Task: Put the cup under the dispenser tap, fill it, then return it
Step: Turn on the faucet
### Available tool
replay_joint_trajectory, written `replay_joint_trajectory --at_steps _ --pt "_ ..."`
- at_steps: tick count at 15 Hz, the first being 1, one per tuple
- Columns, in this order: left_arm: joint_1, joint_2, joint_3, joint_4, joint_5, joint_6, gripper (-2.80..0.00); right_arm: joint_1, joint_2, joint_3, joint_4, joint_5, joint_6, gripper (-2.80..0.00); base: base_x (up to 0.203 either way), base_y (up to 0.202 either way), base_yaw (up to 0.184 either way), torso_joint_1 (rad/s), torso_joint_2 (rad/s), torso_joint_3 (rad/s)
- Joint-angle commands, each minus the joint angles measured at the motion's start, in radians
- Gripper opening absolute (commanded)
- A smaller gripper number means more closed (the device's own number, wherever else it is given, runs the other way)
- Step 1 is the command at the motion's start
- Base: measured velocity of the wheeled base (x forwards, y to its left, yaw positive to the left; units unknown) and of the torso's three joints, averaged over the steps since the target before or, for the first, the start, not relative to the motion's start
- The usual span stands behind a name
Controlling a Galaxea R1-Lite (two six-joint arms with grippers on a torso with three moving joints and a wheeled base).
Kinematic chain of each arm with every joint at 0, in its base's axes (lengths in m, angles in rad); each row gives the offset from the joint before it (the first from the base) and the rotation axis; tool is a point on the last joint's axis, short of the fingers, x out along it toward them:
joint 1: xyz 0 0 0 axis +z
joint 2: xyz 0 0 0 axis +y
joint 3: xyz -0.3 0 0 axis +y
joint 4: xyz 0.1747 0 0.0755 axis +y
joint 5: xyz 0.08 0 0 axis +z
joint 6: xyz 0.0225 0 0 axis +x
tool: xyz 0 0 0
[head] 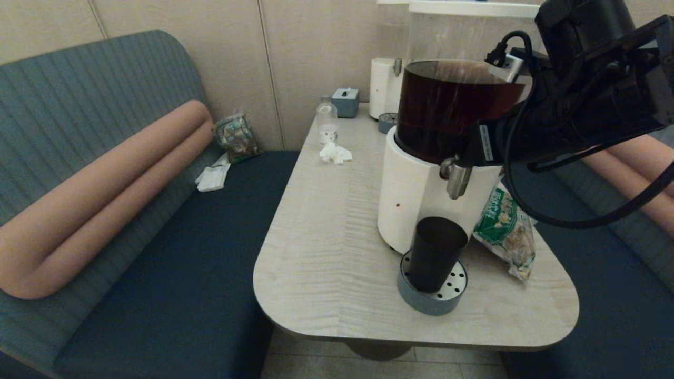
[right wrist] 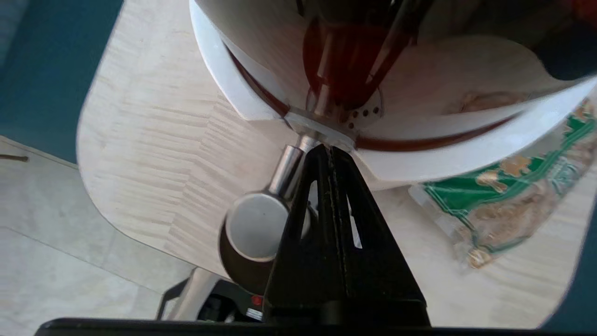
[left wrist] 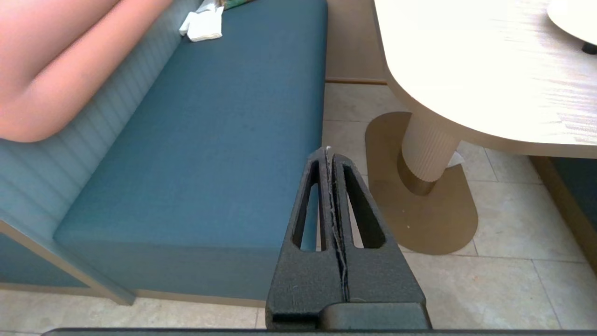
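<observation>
The black cup (head: 436,252) stands upright on the round grey drip tray (head: 432,302), right below the silver dispenser tap (head: 457,181). The tap juts from the white base (head: 416,195) of the big dispenser, whose tank (head: 447,110) holds dark brown drink. In the right wrist view my right gripper (right wrist: 329,148) is shut and empty, its tips where the tap (right wrist: 254,226) meets the dispenser, above the cup (right wrist: 235,268). No stream shows at the spout. My left gripper (left wrist: 329,151) is shut and empty, held nearly level in front of the bench and the table.
A green snack bag (head: 505,231) lies right of the dispenser. At the table's far end are a small clear bottle (head: 326,118), a crumpled tissue (head: 335,153), a grey tissue box (head: 345,101) and a smaller white dispenser (head: 384,87). Blue benches (head: 184,263) flank the table.
</observation>
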Motion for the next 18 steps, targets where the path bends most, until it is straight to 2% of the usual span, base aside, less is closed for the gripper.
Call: replay_joint_trajectory --at_steps 1,18 --pt "0.0 0.002 0.0 0.001 -0.002 -0.001 -2.8 -0.004 -0.001 0.004 -0.017 0.018 0.004 -2.8 0.0 0.0 0.0 0.0 0.0 0.0" --pt "0.0 0.002 0.0 0.001 0.0 -0.001 -2.8 0.006 0.03 0.0 -0.048 0.133 0.005 -2.8 0.0 0.0 0.0 0.0 0.0 0.0"
